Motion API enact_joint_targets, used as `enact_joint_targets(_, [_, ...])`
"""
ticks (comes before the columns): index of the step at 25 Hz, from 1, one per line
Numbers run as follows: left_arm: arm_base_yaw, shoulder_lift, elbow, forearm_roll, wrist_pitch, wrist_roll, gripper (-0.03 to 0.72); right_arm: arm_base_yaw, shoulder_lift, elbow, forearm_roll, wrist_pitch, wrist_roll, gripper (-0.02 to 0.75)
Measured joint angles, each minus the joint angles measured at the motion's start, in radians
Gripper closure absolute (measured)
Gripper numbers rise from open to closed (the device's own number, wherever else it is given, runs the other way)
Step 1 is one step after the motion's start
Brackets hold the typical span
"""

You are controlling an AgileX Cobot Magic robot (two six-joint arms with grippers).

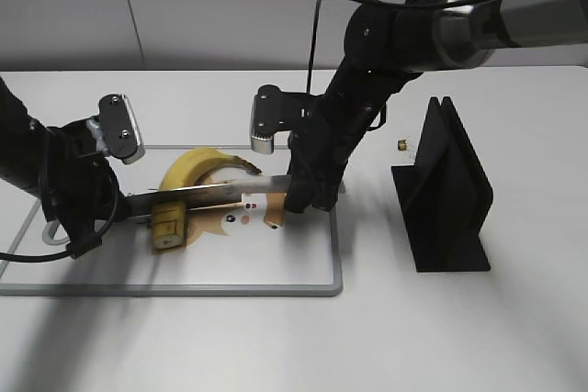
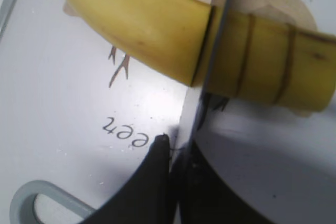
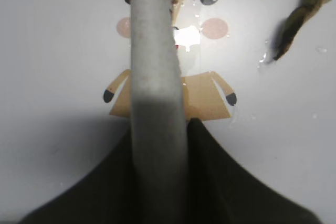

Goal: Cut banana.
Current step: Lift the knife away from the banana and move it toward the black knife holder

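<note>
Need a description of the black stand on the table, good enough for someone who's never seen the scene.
Start at the white cutting board with the banana, then look right, off the board. The black stand sits upright on the bare table there: two tall matte panels on a flat base with a narrow slot on top, the only all-black freestanding object.

A white table (image 1: 514,337) fills the frame; on it, lower left, lies a white cutting board (image 1: 276,268) with a grey rim and printed cartoon; right of centre stands a black knife stand (image 1: 446,195); a small brownish scrap (image 1: 402,144) lies just above-left of it.
</note>
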Motion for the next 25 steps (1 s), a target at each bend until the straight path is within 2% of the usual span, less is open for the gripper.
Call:
enact_joint_targets(15, [0.0,-0.048,0.013,0.001,0.0,-0.003,0.681,0.001,-0.036,0.007,-0.003,-0.002,0.0,0.549])
enact_joint_targets(25, [0.001,-0.162,0.032,0.02,0.073,-0.023,0.683,0.009,-0.107,0.013,-0.011,0.032,0.001,0.55])
